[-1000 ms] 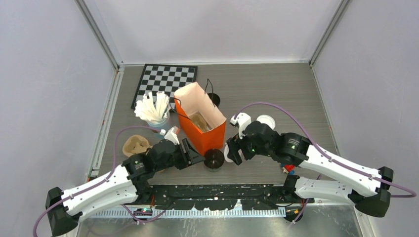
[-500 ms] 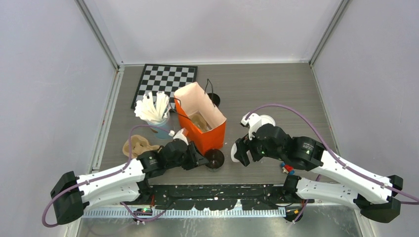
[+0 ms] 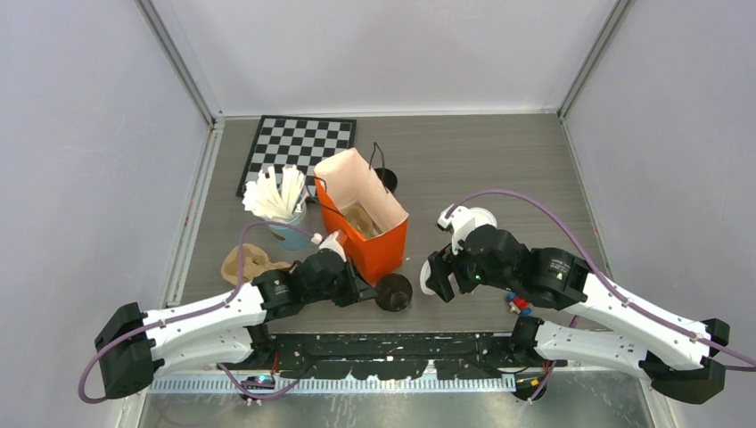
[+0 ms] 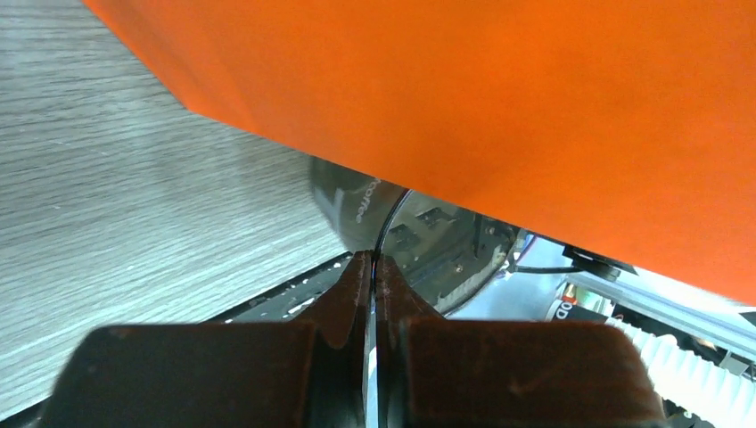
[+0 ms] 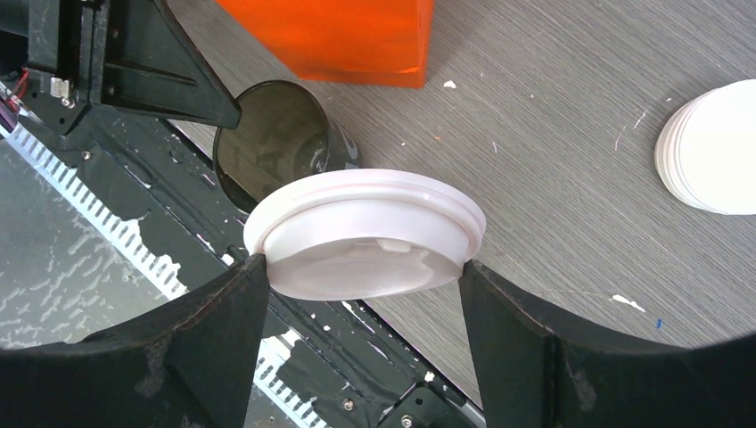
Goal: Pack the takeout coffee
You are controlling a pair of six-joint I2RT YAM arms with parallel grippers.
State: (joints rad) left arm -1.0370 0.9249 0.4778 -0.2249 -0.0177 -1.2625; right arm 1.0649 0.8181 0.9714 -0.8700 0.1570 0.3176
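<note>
An open black takeout coffee cup (image 3: 393,292) leans at the near table edge, in front of the orange paper bag (image 3: 361,223). My left gripper (image 3: 369,290) is shut on the cup's rim. In the left wrist view the fingertips (image 4: 357,267) pinch the thin wall of the cup (image 4: 428,245) under the bag (image 4: 535,107). My right gripper (image 3: 435,275) holds a round white lid (image 5: 365,232) by its edges, just right of the cup (image 5: 276,143) and a little above it. A second black cup (image 3: 386,178) stands behind the bag.
A stack of white lids (image 3: 481,217) lies right of the bag. A light-blue cup of white sticks (image 3: 281,205) and a brown cardboard piece (image 3: 248,261) sit to the left. A chessboard (image 3: 299,147) lies at the back. The black rail (image 3: 392,348) runs along the near edge.
My left gripper has reached in from the left and shut on the cup's rim. The cup has shifted slightly right and tipped. The right arm drew back a little with the lid.
</note>
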